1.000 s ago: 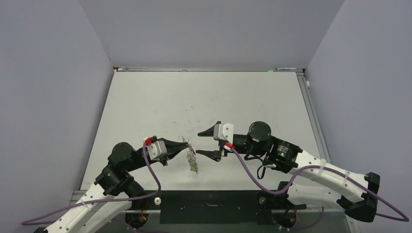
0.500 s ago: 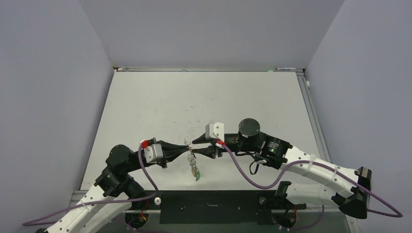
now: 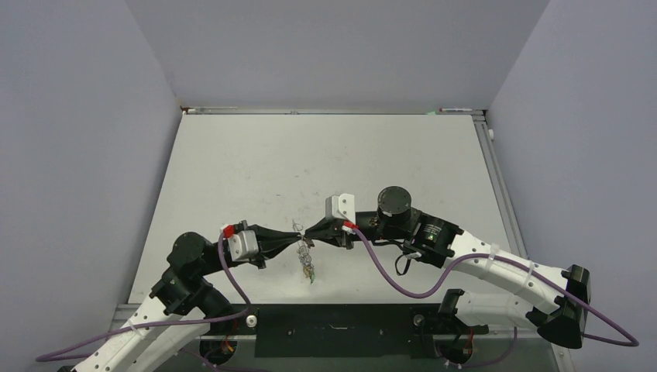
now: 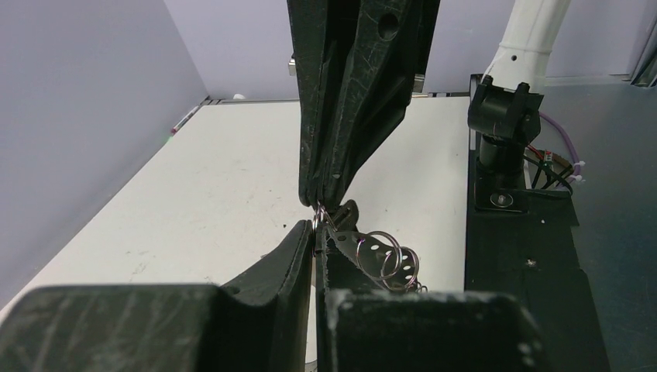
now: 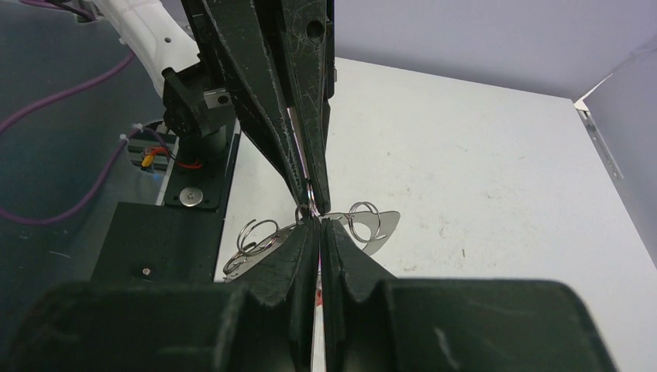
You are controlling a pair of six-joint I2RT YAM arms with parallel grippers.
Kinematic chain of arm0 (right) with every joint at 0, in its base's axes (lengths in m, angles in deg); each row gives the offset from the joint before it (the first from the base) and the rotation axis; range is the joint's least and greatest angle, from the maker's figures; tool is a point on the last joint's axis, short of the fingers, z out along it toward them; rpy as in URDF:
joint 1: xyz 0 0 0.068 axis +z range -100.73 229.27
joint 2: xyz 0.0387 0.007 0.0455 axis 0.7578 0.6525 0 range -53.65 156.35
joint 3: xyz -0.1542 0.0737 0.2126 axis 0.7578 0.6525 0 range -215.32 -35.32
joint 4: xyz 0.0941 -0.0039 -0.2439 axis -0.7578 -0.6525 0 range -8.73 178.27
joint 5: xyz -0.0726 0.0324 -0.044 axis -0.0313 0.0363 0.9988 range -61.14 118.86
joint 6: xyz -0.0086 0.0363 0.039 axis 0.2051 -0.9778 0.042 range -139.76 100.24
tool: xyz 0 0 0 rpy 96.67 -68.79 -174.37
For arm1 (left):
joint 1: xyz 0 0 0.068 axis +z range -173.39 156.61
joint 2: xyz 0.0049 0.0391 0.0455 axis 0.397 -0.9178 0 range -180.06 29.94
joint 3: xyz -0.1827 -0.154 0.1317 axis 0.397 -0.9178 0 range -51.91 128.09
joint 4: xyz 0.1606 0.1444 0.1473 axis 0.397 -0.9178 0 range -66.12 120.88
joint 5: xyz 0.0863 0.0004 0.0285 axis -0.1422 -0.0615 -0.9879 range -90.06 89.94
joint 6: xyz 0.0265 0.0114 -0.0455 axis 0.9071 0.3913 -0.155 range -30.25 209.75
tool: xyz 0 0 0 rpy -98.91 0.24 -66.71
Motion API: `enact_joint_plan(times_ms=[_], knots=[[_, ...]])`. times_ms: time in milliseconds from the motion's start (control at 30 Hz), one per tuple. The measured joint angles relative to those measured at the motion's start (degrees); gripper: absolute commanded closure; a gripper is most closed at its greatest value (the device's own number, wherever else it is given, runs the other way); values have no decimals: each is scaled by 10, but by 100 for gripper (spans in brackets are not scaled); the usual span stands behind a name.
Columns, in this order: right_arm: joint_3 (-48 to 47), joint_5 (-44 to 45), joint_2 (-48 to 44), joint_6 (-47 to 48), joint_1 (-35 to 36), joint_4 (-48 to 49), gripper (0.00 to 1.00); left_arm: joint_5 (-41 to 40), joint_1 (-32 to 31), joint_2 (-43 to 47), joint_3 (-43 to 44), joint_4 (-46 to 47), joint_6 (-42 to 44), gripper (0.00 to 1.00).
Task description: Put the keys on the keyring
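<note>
My left gripper (image 3: pixel 297 239) and right gripper (image 3: pixel 308 232) meet tip to tip above the table's near middle. Both are shut on a thin grey wire, the keyring (image 4: pixel 317 219), which shows only as a sliver between the jaws. In the left wrist view my left gripper (image 4: pixel 318 229) pinches it just under the right fingers (image 4: pixel 341 155). A silvery key (image 4: pixel 370 249) with holes and small split rings hangs beside it. The right wrist view has my right gripper (image 5: pixel 317 222) shut below the left fingers (image 5: pixel 290 139), with silvery keys (image 5: pixel 380 229) on either side. A green-headed key (image 3: pixel 311 277) dangles lowest.
The black base plate (image 3: pixel 341 329) and both arm mounts run along the table's near edge, close below the hanging keys. Purple cables (image 3: pixel 387 271) loop off each wrist. Grey walls close in the white table (image 3: pixel 325 155) on three sides.
The right gripper has moved left to the left gripper's tip and shut its jaws on the wire there. The left arm shifted slightly, still shut, and the hanging keys swung a little.
</note>
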Motion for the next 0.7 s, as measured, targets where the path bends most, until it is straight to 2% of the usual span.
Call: enact_joint_plan(times_ms=[633,667,700], knots=[[-1,-8,2,-3,-10,5,95,-6,0,23,-7,9,0,100],[0,-9,2,-5,-11,7,93,-7,0,23,-7,9,0,100],[0,-10,2,-6,-12,8,86,-7,0,23,-7,9,0,100]])
